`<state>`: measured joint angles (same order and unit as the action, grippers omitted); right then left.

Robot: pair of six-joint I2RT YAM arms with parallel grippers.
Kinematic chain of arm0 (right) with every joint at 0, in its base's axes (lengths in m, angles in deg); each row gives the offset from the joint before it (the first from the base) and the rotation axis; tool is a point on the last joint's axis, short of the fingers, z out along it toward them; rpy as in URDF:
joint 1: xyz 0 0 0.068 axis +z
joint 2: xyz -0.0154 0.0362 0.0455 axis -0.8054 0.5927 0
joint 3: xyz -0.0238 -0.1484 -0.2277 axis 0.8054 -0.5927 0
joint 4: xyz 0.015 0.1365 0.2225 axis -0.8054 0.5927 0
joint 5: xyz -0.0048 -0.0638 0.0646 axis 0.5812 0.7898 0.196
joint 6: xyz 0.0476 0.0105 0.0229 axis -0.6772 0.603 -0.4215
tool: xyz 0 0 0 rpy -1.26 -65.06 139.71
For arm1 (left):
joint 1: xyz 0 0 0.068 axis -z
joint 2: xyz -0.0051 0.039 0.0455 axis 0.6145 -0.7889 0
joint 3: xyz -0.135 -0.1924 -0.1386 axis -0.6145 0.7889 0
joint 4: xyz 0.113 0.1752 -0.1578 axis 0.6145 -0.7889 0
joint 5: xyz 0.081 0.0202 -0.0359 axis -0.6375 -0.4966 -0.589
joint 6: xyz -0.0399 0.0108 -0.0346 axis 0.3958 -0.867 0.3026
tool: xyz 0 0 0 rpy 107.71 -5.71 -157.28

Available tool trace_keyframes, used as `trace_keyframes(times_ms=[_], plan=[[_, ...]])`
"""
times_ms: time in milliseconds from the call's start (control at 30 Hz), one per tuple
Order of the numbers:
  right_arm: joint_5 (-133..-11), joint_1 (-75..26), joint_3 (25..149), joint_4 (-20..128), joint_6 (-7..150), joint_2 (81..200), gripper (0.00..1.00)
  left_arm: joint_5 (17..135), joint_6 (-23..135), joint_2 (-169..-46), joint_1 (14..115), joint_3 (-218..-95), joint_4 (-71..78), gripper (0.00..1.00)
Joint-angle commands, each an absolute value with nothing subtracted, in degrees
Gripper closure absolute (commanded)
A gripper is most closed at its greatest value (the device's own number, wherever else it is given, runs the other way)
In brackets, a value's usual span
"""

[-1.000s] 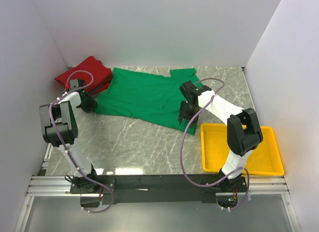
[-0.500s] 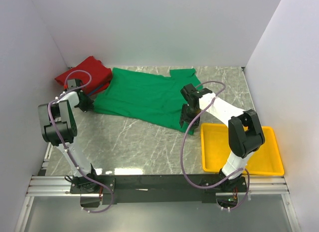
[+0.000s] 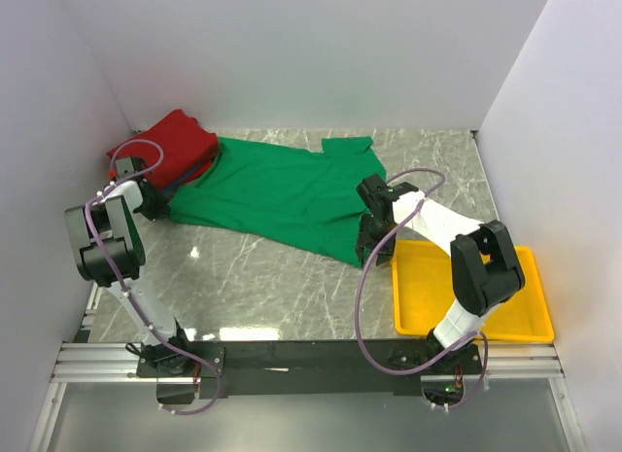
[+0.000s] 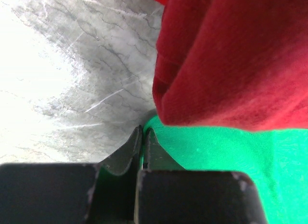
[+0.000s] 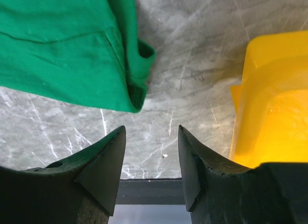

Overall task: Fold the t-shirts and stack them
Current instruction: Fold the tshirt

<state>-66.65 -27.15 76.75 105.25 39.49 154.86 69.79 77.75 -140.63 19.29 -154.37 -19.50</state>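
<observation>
marble-patterned table (image 3: 253,277) carries the yellow tray (image 3: 400,287) nearest, on the right. just past the tray's left rim the right gripper (image 5: 150,133) hangs low over the tabletop. its jaws are spread apart and hold nothing. the near right corner of the green t-shirt (image 3: 282,190) lies just ahead of its fingertips, not touching them. the green t-shirt is spread flat across the middle of the table, slanting from that corner toward the far left. at its left edge the left gripper (image 4: 143,133) has its jaws pressed together, pinching the hem of the green cloth. the red t-shirt (image 3: 165,146) lies bunched in the far left corner, a fold of it overlapping the green one's edge.
</observation>
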Motion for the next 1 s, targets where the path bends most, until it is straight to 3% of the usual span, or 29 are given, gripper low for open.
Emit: trace_keyframes(times_ms=[0, 500, 800, 900, 933, 967], plan=[[-64.98, -26.84, 76.51, 102.05, 38.81, 153.99, 0.46, 69.59, 76.42, -138.45, 18.93, -153.15, -20.46, 1.0], [-66.91, -28.95, 76.25, 95.45, 40.75, 160.41, 0.51, 70.03, 76.07, -138.1, 18.93, -152.44, -20.63, 1.0], [-68.93, -29.92, 73.88, 93.69, 41.19, 162.34, 0.64, 70.2, 75.89, -138.27, 18.93, -152.88, -20.9, 1.0], [-69.2, -30.01, 73.26, 93.78, 41.28, 162.35, 0.78, 70.2, 75.72, -138.19, 18.93, -152.88, -21.16, 1.0], [-69.03, -30.01, 73.0, 94.13, 41.28, 162.43, 0.9, 69.77, 75.63, -137.93, 18.93, -152.71, -21.34, 1.0], [-69.02, -30.18, 72.91, 94.39, 41.28, 162.43, 0.94, 69.59, 75.54, -137.66, 18.85, -152.45, -21.43, 1.0]])
